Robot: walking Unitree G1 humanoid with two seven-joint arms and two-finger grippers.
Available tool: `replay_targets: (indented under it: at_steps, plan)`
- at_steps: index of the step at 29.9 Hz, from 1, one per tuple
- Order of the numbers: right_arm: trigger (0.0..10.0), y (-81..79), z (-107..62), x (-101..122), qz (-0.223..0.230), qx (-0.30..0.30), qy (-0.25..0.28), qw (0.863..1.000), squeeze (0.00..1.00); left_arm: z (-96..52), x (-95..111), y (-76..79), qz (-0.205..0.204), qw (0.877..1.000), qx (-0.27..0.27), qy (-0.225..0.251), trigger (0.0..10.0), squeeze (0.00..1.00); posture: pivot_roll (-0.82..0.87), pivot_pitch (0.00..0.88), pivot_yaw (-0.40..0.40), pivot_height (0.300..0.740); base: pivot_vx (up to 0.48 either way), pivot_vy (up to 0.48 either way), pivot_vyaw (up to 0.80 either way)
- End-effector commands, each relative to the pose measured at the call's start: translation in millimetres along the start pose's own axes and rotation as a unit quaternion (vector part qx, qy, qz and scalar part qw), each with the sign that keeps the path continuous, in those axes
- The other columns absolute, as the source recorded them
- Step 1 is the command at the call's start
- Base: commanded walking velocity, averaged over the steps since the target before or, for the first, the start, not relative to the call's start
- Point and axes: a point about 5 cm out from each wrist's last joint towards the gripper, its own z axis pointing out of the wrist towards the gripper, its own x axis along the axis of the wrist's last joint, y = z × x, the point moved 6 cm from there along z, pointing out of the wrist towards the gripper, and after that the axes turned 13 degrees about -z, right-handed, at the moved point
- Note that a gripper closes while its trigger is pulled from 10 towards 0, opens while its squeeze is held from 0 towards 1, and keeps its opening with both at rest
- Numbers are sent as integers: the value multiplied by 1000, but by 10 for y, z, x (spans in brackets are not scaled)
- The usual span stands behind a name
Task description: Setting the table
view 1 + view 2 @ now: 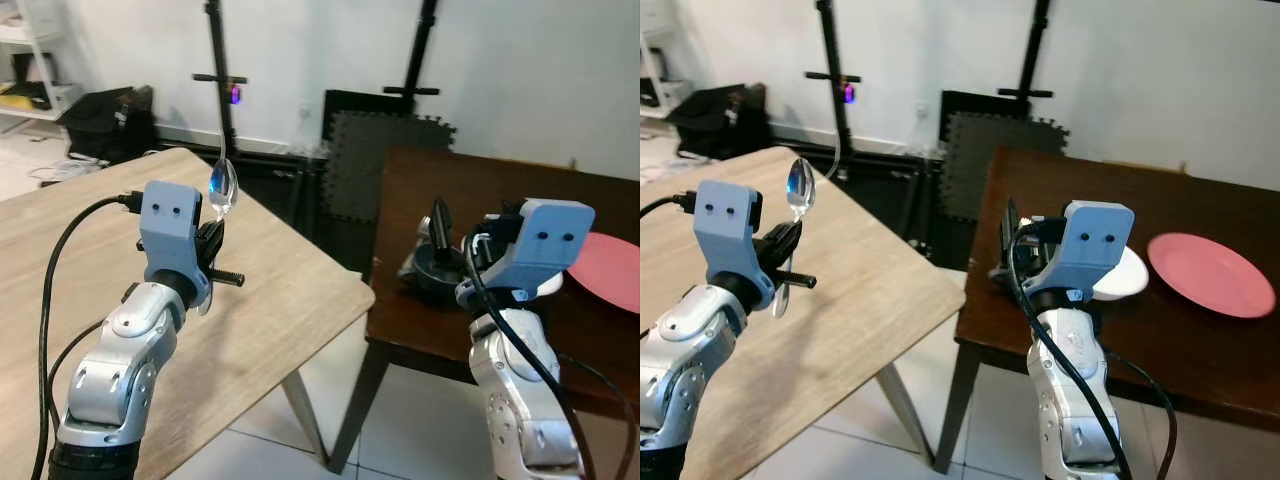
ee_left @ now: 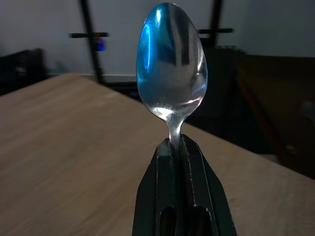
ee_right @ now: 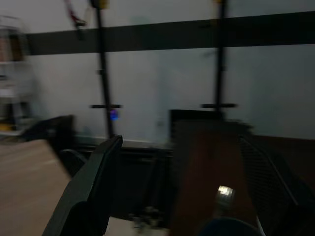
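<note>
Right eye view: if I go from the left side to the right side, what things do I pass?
Left gripper → spoon → light wooden table → dark brown table → white bowl → pink plate.

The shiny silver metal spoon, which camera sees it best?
The left wrist view: the shiny silver metal spoon looms large, upright, clamped in the left gripper. Both eye views show it small above the light wooden table.

Left claw (image 2: pixel 179 147) clamped; right claw (image 3: pixel 192 187) spread.
</note>
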Motion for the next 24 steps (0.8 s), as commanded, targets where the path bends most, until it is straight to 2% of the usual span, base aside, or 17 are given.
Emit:
replay_targets:
  at_steps: [1,24]
  plan:
    - [10000,-10,-4,-31,1,1,-8,1000,102,-4,-38,-31,2,1000,7,-8,10000,0,59,51,29,740,0,0,794]
    - [10000,-17,2,-26,4,1,-7,1000,216,36,-67,-38,-3,1000,11,-18,10000,0,59,62,39,740,0,0,794]
